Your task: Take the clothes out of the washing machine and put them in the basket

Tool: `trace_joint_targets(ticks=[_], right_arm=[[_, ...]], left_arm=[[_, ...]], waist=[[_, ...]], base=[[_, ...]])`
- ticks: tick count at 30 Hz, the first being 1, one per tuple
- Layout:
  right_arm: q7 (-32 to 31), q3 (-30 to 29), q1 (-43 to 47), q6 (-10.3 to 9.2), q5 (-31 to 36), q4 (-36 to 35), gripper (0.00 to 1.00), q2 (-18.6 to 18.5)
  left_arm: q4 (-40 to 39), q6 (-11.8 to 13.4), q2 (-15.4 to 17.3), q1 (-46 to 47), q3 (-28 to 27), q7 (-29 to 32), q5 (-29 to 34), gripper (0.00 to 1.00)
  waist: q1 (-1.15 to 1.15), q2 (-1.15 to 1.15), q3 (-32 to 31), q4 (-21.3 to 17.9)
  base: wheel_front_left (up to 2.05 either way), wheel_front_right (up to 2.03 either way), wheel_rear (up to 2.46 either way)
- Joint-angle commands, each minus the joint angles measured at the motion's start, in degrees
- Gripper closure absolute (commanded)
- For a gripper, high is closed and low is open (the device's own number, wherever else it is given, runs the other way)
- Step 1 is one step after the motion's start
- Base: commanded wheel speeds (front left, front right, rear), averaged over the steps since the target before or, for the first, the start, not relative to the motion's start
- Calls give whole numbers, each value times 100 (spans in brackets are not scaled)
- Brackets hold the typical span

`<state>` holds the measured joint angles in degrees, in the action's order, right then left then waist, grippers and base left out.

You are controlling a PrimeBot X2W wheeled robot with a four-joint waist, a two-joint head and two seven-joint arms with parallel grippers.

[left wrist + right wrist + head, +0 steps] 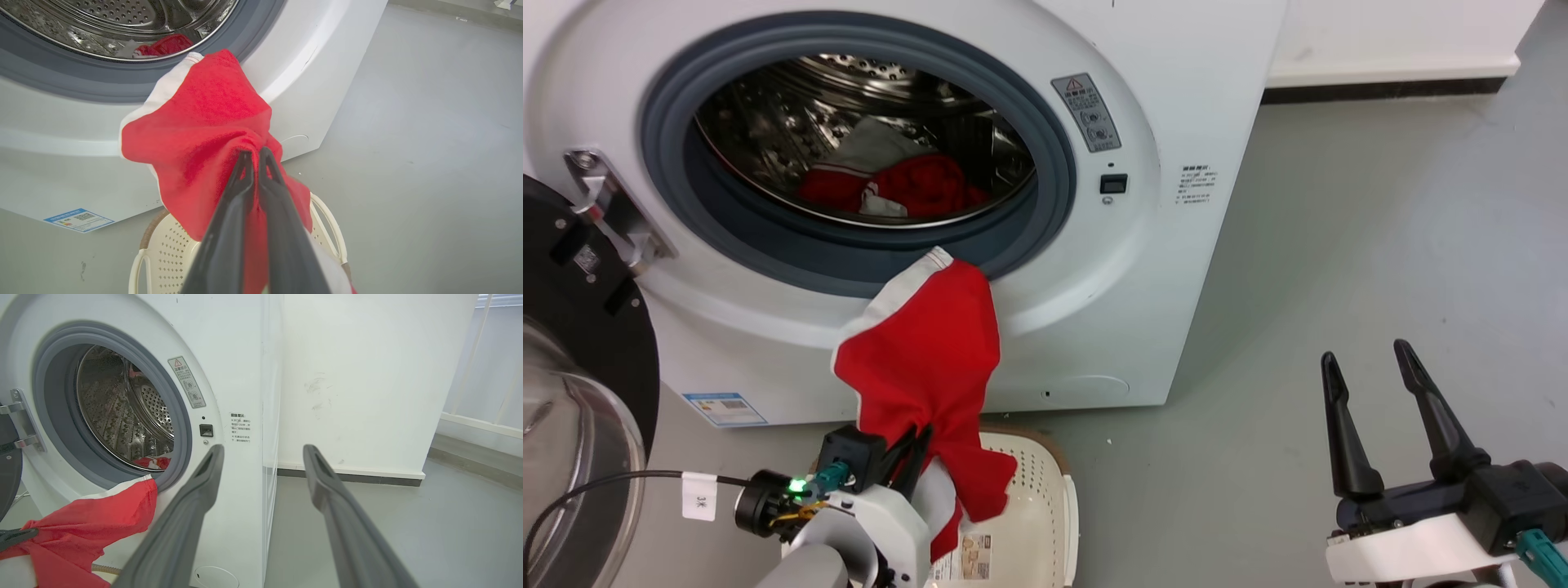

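My left gripper (254, 154) is clamped on a bunched fold of the red garment (204, 122), fingers pressed together with cloth pinched between them. The garment hangs out of the washing machine (1176, 204) through its porthole (663, 204). Its white-trimmed top corner lies on the porthole's lower lip. The rest drapes down below the porthole, with the loose tail over the basket (1045, 490), which stands on the floor (1339, 245) just below and in front of the porthole. I cannot tell whether that corner is snagged on the grey rubber or merely resting there. More clothes (915, 188), red and white, lie inside the porthole at the bottom of the drum (768, 122). My right gripper (1364, 353) hovers well to the right of the porthole, fingers apart and holding nothing.

The cloth looks light, soft and limp. It will sag and trail rather than hold a shape, so a pinch on a gathered bunch near its middle, as I have, should carry it. I judge the grip sound. The risk is the tail dragging outside the basket's rim.
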<state>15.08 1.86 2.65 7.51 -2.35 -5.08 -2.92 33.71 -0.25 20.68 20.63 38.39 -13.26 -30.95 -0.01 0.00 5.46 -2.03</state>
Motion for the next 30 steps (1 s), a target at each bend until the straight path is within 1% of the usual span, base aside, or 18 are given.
trace_joint_targets(ticks=[1, 5, 9, 13, 21, 25, 30], right_arm=[[14, 12, -99, -4, 25, -23, 0, 7], [14, 27, -265, -4, 18, -68, 0, 8], [14, 17, -486, -4, -20, -133, 0, 7], [14, 18, -727, -4, -47, -190, 0, 8], [14, -73, -1211, -4, -117, -306, 0, 8], [14, -115, -1418, -4, -166, -361, 0, 8], [14, -164, -1607, -4, -222, -410, 0, 8]], left_arm=[[18, 11, -43, -106, 16, 10, -40, 100], [225, -62, -104, -85, 47, -12, -76, 100], [605, -168, -249, 88, -13, -59, -195, 100], [1153, -278, -354, 282, -113, -115, -294, 100], [2341, -516, -632, 928, -223, -170, -415, 100], [2878, -576, -763, 1319, -195, -182, -410, 100], [3423, -594, -795, 1672, -126, -116, -355, 100]], waist=[[1, 0, 145, -60], [1, 0, 467, -172], [1, 0, 881, -288], [1, 0, 1339, -422], [1, 0, 2241, -547], [1, 0, 2666, -588], [1, 0, 3045, -618]], base=[[0, 0, 0], [0, 0, 0], [0, 0, 0], [0, 0, 0], [0, 0, 0], [0, 0, 0], [0, 0, 0]])
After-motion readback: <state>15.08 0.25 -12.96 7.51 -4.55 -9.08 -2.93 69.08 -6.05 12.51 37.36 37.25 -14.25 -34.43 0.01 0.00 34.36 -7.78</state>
